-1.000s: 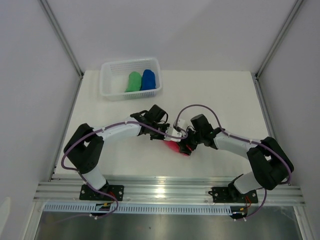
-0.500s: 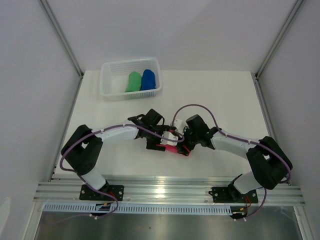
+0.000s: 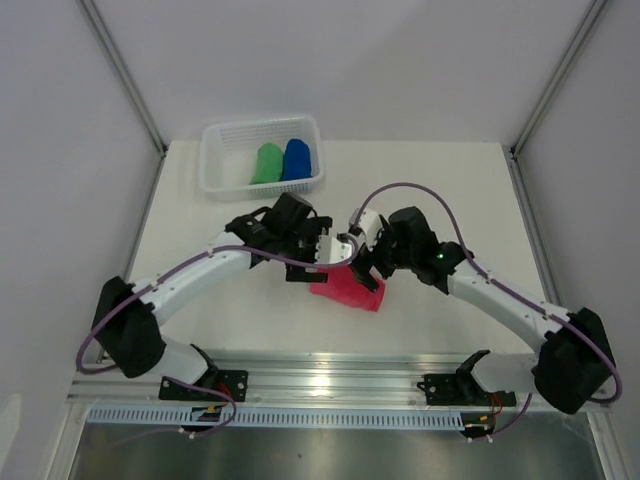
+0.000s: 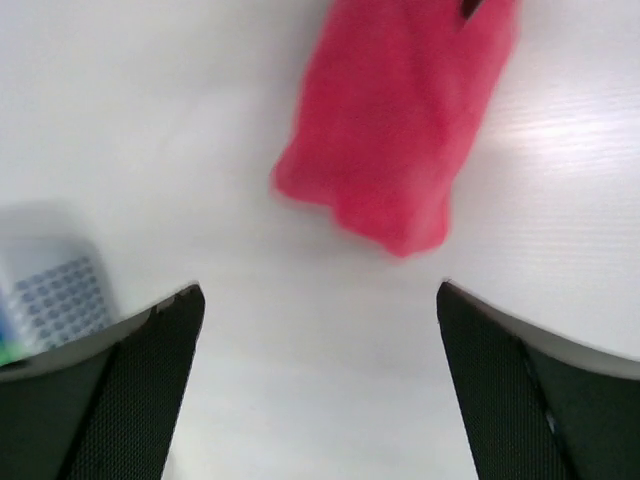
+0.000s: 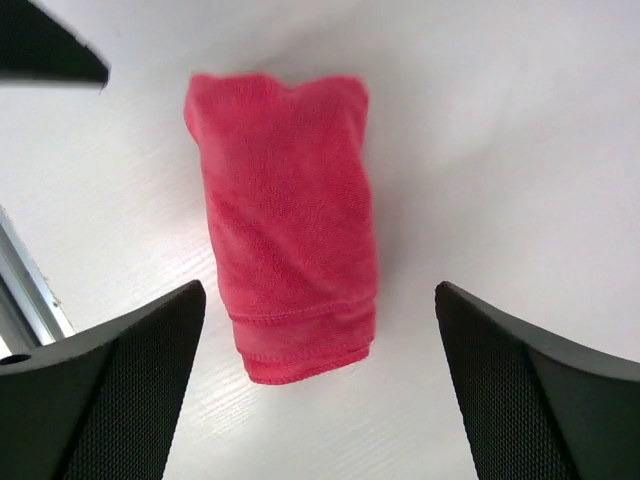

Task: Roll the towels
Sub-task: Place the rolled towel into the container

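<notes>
The pink-red towel lies loosely rolled on the table between the two arms. Nothing holds it. My left gripper hovers above its left end, open, with only bare table between the fingers; in that wrist view the pink-red towel sits ahead of the tips. My right gripper hangs open over the right end, and the pink-red towel lies lengthwise between its spread fingers, untouched. The green towel and the blue towel lie rolled side by side in the basket.
The white mesh basket stands at the table's far left; its corner shows in the left wrist view. The metal rail runs along the near edge. White walls close in the left, right and back sides.
Both grippers have opened and lifted off the pink-red towel. Both arms have risen and drawn slightly apart. The towel now lies free and looks a bit looser.
</notes>
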Motion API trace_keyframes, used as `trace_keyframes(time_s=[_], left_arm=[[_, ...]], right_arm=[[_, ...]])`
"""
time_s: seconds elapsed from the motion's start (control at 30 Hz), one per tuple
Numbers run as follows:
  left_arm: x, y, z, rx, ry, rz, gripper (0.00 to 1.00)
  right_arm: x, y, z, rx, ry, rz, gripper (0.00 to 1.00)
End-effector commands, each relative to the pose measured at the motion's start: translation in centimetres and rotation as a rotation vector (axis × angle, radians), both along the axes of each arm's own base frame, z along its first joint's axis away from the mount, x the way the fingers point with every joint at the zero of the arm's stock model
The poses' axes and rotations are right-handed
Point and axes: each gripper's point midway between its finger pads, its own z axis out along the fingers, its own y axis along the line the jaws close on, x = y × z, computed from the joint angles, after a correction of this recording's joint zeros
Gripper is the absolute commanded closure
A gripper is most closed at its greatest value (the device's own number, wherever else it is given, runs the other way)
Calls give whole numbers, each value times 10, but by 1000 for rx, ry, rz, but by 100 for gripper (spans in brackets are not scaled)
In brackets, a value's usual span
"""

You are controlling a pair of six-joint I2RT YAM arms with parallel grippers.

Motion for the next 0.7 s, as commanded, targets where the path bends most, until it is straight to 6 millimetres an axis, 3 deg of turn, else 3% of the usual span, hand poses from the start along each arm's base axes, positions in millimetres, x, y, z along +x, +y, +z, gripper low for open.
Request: trace_keyframes(time_s=[0.0,0.03,0.07,0.1,0.13,0.17,0.2,0.23,0.27,0.3,0.33,0.37,0.4,0.43,0.47,0.57,0.67], left_arm=[[30,53,61,65,-181,186,0],[39,51,88,-4,-249,224,1],[67,37,134,-183,-350,341,0],[87,38,173,-300,-428,470,0],[98,32,220,-452,-464,555,0],[102,13,223,-553,-338,585,0],[82,4,199,-486,-148,490,4],[51,-30,250,-590,-69,248,16],[37,-47,230,-490,-69,134,18],[39,-56,196,-374,-58,107,19],[40,-45,139,-207,-41,135,21],[34,-48,116,-150,-50,61,19],[22,-44,83,-93,2,14,10],[12,-43,69,-65,26,-31,1],[-7,-44,48,-24,58,-129,1],[-23,-47,20,51,87,-237,0],[-22,-58,-2,84,74,-282,0]], right_arm=[[17,-11,89,120,-198,-51,1],[30,-21,102,132,-256,-125,1],[37,-31,119,167,-309,-179,0],[50,-47,124,216,-304,-300,1],[59,-58,137,275,-323,-387,1],[70,-68,156,358,-351,-468,1],[72,-73,165,421,-334,-489,1],[81,-90,169,470,-298,-532,1],[74,-83,168,495,-246,-447,1],[78,-87,162,490,-206,-469,1],[81,-91,161,469,-196,-495,1],[77,-94,146,427,-142,-514,1],[77,-97,139,407,-125,-535,0],[74,-99,133,395,-101,-548,1],[70,-99,125,395,-74,-559,1],[57,-102,117,403,-63,-569,1],[45,-107,117,408,-80,-574,1]])
